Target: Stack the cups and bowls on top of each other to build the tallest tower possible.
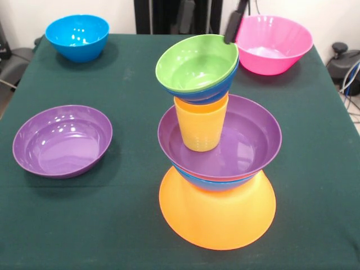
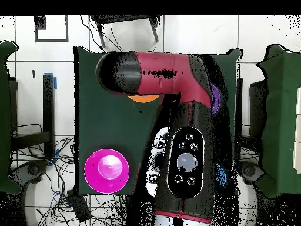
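Purple bowl [image 1: 62, 140] left of tower [image 1: 216, 152]

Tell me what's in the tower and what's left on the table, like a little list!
tower base: yellow-orange bowl, upside down
next up: blue bowl, purple bowl nested in it
middle: yellow cup, upright in the purple bowl
top: blue top bowl with green bowl inside, tilted
loose: second purple bowl, bright blue bowl, pink bowl
end effector: at the green bowl's rim
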Controlling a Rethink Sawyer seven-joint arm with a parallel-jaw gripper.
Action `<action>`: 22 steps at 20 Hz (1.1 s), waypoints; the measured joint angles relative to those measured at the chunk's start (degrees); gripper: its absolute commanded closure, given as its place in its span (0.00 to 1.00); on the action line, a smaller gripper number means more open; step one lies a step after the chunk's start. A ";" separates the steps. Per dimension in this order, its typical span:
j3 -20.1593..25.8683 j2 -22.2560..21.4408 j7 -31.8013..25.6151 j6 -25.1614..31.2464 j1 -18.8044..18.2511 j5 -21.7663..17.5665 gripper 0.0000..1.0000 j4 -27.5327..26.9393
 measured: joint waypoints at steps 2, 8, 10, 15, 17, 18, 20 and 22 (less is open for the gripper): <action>0.92 -0.06 0.00 0.37 -1.73 0.00 0.00 -0.24; 3.28 0.47 0.00 0.78 -5.59 -0.08 0.00 -1.76; 4.15 0.85 -0.01 0.78 -6.86 -0.17 0.00 -2.60; 6.27 1.73 -0.25 0.78 -9.45 -0.39 0.00 -4.47; 7.14 2.33 -0.30 0.78 -10.28 -0.56 0.00 -5.30; 7.57 2.63 -0.31 0.78 -10.67 -0.66 0.00 -5.72; 8.34 3.11 -0.31 0.78 -11.29 -0.98 0.00 -6.33; 9.16 3.51 -0.34 0.78 -11.87 -1.41 0.00 -6.70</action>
